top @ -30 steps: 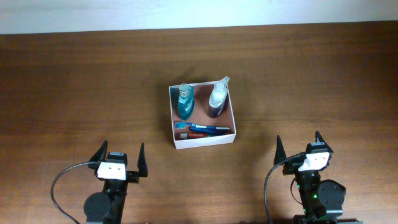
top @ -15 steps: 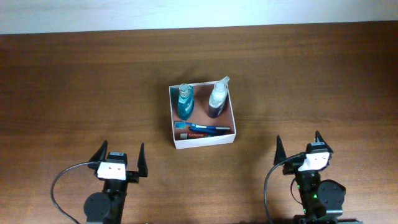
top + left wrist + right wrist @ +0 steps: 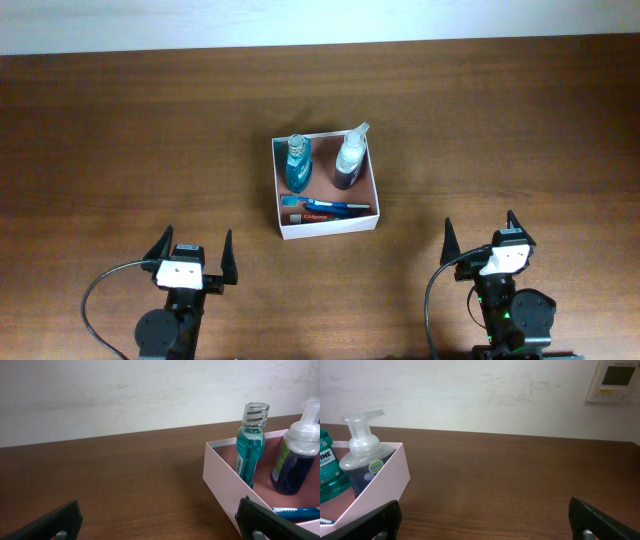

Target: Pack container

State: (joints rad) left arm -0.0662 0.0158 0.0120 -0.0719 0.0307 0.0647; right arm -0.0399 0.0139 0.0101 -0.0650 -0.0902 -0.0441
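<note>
The container [image 3: 327, 228], a square shallow box with white walls and a reddish-brown inside, stands mid-table. In it stand a teal mouthwash bottle [image 3: 297, 165] and a clear pump bottle with dark liquid [image 3: 349, 158]; a toothpaste tube [image 3: 316, 214] and a blue toothbrush [image 3: 340, 206] lie along its near wall. The box also shows in the left wrist view [image 3: 225, 477] and the right wrist view [image 3: 375, 487]. My left gripper [image 3: 195, 248] is open and empty, near the front edge, left of the box. My right gripper [image 3: 480, 231] is open and empty, front right of the box.
The brown wooden table [image 3: 140, 140] ends at a white wall behind. A white wall panel with a small screen [image 3: 615, 380] hangs at the far right in the right wrist view.
</note>
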